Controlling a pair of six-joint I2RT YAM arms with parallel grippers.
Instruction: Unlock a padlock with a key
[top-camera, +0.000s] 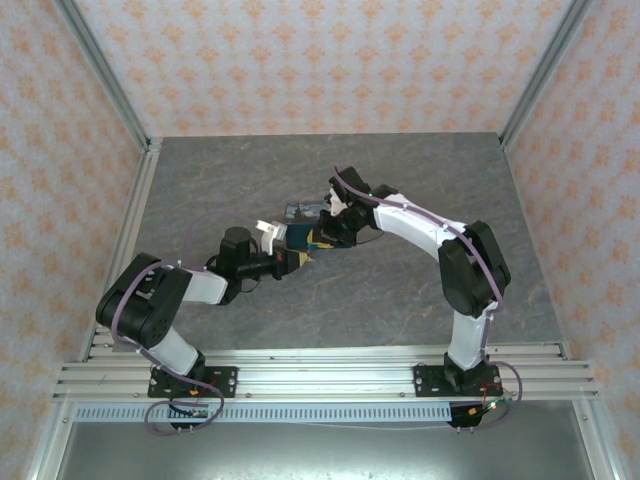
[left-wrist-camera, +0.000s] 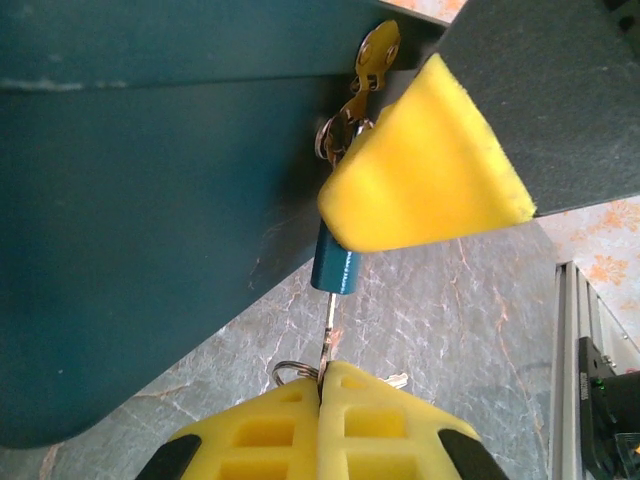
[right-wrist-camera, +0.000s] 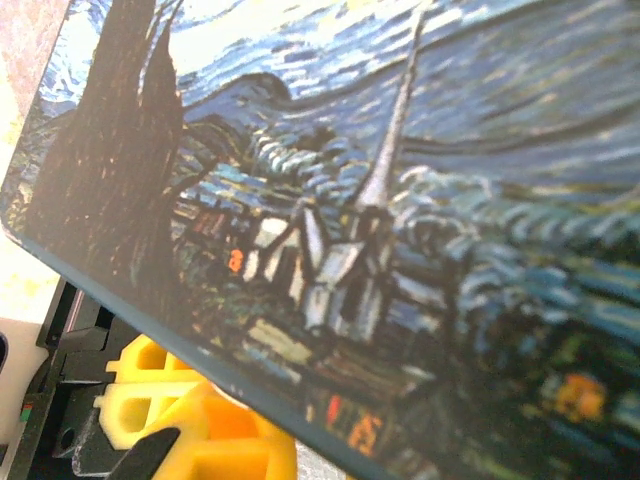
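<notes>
padlock (left-wrist-camera: 335, 268), key (left-wrist-camera: 328, 338) inserted — left fingers (left-wrist-camera: 385, 430) pinching it

Two robot arms, the left arm (top-camera: 150, 300) and the right arm (top-camera: 470, 265), built of white tubular links and bulky black joint housings, trailing thin purple cables (top-camera: 125, 295), mounted on black bolted base plates (top-camera: 455, 380), ending in yellow moulded jaws with square pockets.

Bare table (top-camera: 200, 190) lies far, left and right of the arms, so I can swing wide up to the walls (top-camera: 60, 120). The middle is tight: the tin (left-wrist-camera: 150, 200) walls off the left of the padlock (left-wrist-camera: 335, 268), the right gripper (top-camera: 322, 238) has a pad (left-wrist-camera: 430, 170) over its top, and the key (left-wrist-camera: 327, 335) in the left gripper (left-wrist-camera: 322, 372) blocks it below. Only its right side faces open table.
</notes>
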